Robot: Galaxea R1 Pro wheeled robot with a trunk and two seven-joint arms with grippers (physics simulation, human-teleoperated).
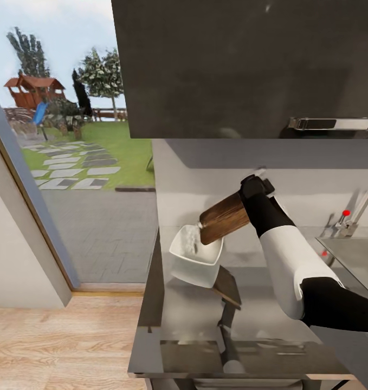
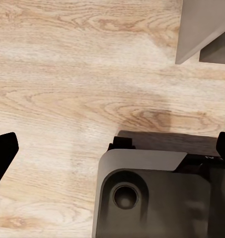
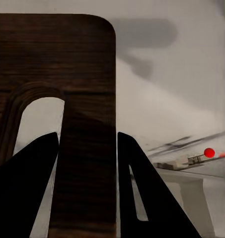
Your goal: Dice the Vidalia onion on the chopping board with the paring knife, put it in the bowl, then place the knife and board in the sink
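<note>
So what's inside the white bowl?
Little white onion cubes pile in the bowl, sliding off the tilted board held by the right gripper. The board's edge hides part of the pile.

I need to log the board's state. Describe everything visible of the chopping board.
The chopping board is dark brown wood with visible grain, rounded corners and an arched handle cutout. The right hand is shut on the strip beside that cutout. The board is held in the air, tilted down toward the white bowl on the countertop, its low end over the rim, with white onion pieces below that end.
</note>
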